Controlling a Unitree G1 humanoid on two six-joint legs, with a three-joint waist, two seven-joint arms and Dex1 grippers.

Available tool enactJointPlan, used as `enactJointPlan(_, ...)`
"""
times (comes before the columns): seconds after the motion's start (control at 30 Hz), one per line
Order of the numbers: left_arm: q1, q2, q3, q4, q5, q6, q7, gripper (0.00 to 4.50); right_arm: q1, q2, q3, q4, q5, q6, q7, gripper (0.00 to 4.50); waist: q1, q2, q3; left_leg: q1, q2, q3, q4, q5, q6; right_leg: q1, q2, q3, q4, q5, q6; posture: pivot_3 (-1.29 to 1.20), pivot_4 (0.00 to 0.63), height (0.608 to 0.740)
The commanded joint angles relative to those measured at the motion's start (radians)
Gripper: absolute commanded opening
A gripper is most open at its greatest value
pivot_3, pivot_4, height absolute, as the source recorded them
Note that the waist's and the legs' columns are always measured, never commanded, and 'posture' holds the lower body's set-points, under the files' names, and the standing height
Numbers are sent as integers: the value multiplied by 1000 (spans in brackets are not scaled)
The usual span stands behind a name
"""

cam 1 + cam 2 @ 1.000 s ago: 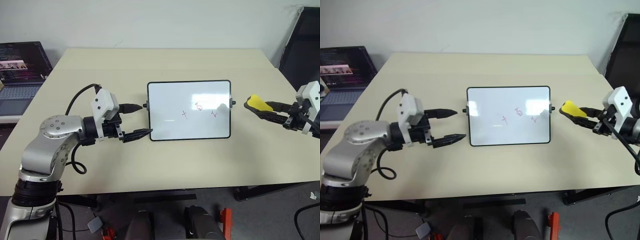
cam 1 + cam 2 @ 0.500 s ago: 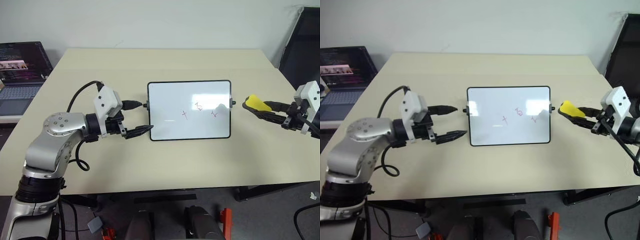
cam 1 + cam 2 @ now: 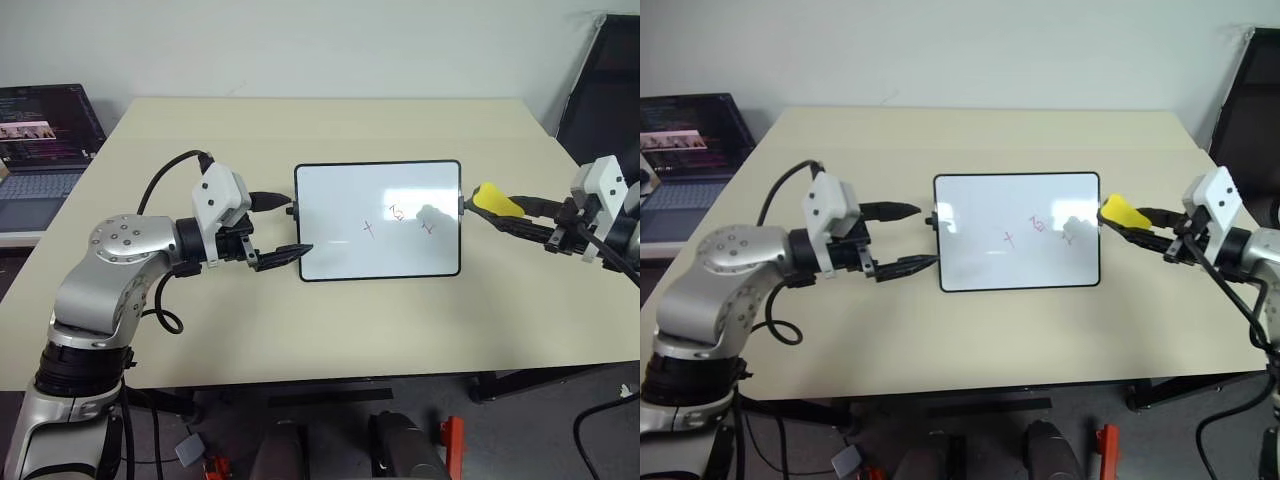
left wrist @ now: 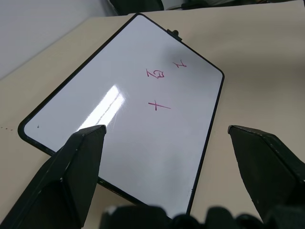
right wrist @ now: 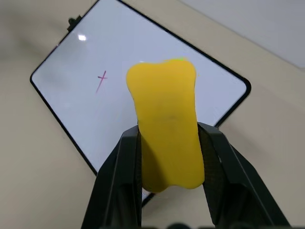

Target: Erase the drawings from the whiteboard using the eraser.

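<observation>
The whiteboard (image 3: 335, 205) lies flat at the middle of the table, with small red drawings (image 3: 398, 212) on its right half: a cross, a squiggle and a tick, also seen as drawings (image 4: 158, 106). My left gripper (image 3: 298, 224) stands open at the board's left short side, one fingertip by the knob and the other over the near left corner. My right gripper (image 3: 488, 208) is shut on the yellow eraser (image 3: 492, 197), which hangs at the board's right edge beside the knob. In the right wrist view the eraser (image 5: 167, 124) sits between the two black fingers (image 5: 127, 160).
An open laptop (image 3: 45, 140) sits on a side surface at the far left. A black chair (image 3: 605, 90) stands past the table's right edge. The tan table (image 3: 330, 120) is bare behind and in front of the board.
My right gripper has carried the eraser leftward, from well off the board to its right edge. The left gripper has stayed about where it was.
</observation>
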Motion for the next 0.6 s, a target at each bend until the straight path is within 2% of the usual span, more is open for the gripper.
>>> enactJointPlan(0.03, -1, -1, 5, -8, 3, -20, -3, 4500, -87, 149, 57, -77, -2, -14, -145, 1273, -7, 0, 0, 2, 0, 1, 0, 0, 0, 0, 0, 2, 2, 0, 0, 0, 150, 740)
enactJointPlan(0.13, 17, -4, -6, -3, 10, -25, -4, 4500, -130, 307, 147, -102, -81, -22, -296, 1273, -9, 0, 0, 5, 1, 2, -1, 0, 0, 0, 2, 3, 7, -3, 1, 0, 150, 740)
enactJointPlan(0.27, 31, -2, -5, 3, 12, -24, -7, 4500, -152, 427, 271, -81, -202, -58, -402, 1273, -1, 0, 0, 5, 1, 2, -1, 0, 0, 0, 2, 3, 8, -2, -4, 0, 150, 740)
enactJointPlan(0.37, 34, 0, -3, 1, 10, -24, -7, 4500, -143, 450, 354, -19, -310, -99, -440, 1273, 4, 0, 0, 5, 1, 1, -1, 0, 0, 0, 2, 2, 7, -2, -4, 0, 150, 740)
enactJointPlan(0.6, 46, 1, 1, -9, 5, -17, -3, 4500, -198, 471, 436, 133, -454, -98, -497, 1273, 1, 0, 0, 5, 1, 1, -1, 0, 0, 0, 1, 2, 8, -2, -4, 0, 150, 740)
